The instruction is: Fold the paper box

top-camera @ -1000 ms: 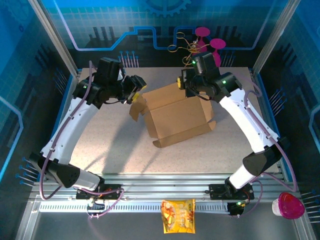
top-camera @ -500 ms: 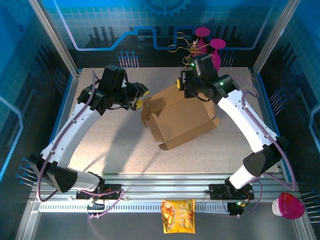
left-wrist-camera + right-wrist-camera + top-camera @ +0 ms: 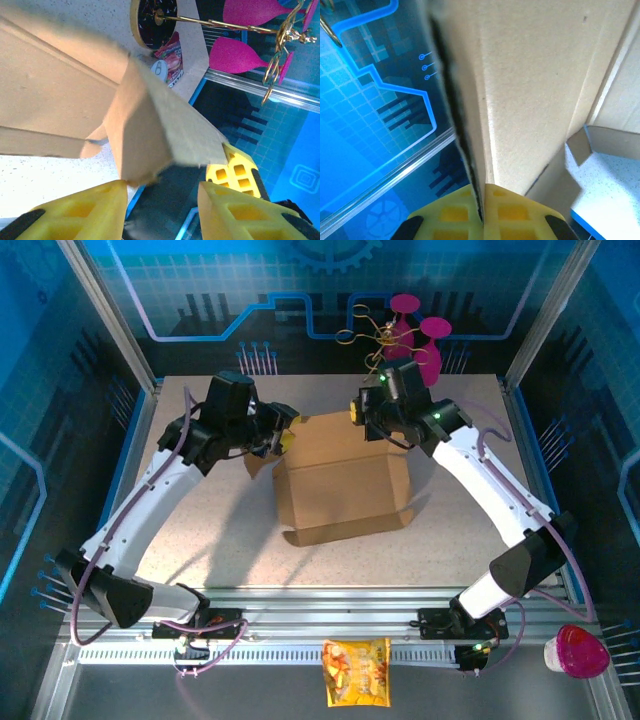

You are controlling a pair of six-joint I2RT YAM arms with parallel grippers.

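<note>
Trouble ahead: your right gripper [image 3: 482, 197] pinches the paper box [image 3: 340, 485] wall, and your left gripper [image 3: 159, 192] gapes just short of a flap [image 3: 150, 125]. Squeeze crooked and it slips.

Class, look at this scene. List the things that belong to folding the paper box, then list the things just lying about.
In the job:
paper box
right gripper, clamped on the box's far edge
left gripper, open just short of a side flap

Lying about:
yellow snack packet
pink lidded cup
magenta goblets
gold wire stand
</note>
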